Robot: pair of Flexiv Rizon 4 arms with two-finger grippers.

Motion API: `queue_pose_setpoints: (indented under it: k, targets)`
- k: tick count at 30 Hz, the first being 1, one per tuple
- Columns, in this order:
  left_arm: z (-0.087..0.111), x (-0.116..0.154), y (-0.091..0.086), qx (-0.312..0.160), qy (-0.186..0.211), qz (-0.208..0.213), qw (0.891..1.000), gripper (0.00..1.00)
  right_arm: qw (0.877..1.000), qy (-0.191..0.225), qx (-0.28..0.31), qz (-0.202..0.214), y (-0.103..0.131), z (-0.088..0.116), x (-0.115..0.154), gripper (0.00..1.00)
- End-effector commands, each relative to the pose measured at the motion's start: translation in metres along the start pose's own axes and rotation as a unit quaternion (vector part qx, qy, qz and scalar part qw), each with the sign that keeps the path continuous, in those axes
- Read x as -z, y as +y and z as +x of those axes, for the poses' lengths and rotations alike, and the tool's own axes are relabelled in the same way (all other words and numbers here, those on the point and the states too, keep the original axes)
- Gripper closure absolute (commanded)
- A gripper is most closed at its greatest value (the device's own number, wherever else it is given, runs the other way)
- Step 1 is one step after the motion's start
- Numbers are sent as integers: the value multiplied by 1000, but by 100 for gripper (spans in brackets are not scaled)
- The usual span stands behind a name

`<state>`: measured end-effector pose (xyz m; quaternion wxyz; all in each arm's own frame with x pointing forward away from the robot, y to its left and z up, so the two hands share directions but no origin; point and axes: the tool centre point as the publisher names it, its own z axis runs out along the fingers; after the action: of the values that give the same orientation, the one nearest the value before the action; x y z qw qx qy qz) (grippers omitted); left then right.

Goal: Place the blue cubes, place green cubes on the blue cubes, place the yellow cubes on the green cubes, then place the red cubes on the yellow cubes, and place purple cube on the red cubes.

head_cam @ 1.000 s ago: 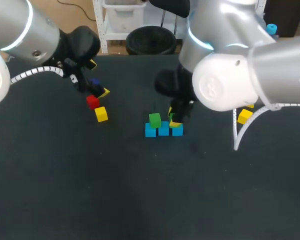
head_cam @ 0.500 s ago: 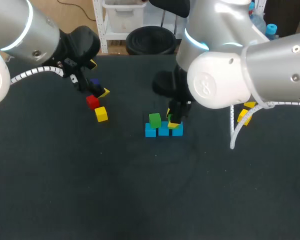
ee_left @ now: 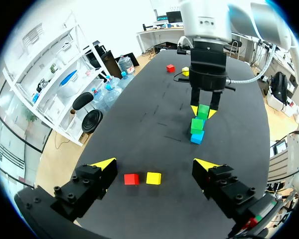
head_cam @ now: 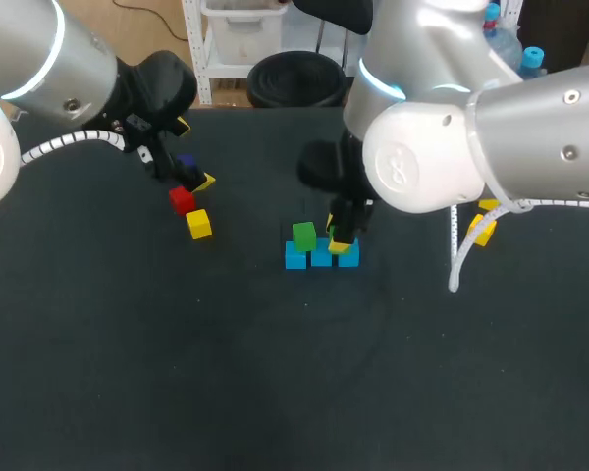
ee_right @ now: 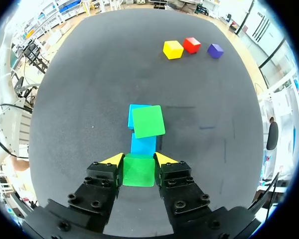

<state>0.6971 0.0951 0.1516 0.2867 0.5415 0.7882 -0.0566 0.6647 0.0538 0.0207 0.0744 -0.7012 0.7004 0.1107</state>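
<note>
Head view: three blue cubes point(head_cam: 321, 258) sit in a slightly gapped row near the middle of the dark table point(head_cam: 275, 373). A green cube point(head_cam: 303, 235) is set on the left-hand one. The right arm point(head_cam: 442, 147) comes in from the right and reaches down to the row's other end. Its jaws are clamped on a second green cube point(ee_right: 138, 171), one yellow-tipped finger point(ee_right: 114, 159) pressed to each side.

In the right wrist view this held green cube hangs over the near end of the blue row and hides the cube under it. Whether it already rests on the blue I cannot tell. The set-down green cube sits a little askew on the far blue one.

The left arm point(head_cam: 49, 78) hangs over the table's far left part. Its jaws stand wide open with nothing in them. A purple cube point(head_cam: 187, 162) lies just under them. A red cube point(head_cam: 182, 200) and a yellow cube point(head_cam: 198, 224) lie close together a little nearer the blue row. In the left wrist view that red and yellow pair shows on the table between the spread fingers, touching neither.

On the table's right side, well apart from the row, lie two more yellow cubes point(head_cam: 483, 231), partly behind a white cable point(head_cam: 461, 260). The left wrist view also shows another red cube point(ee_left: 170, 68) near them.
</note>
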Motion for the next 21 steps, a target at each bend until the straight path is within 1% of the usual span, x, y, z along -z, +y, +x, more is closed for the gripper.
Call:
queue_pose_setpoints:
  k: [1, 21]
  targets:
    - [1, -1, 2, -1, -2, 2, 1000, 0, 1000, 1, -1, -1, -2, 0, -1, 100]
    - [1, -1, 2, -1, -2, 2, 1000, 0, 1000, 1, -1, 0, -6, 0, -1, 100]
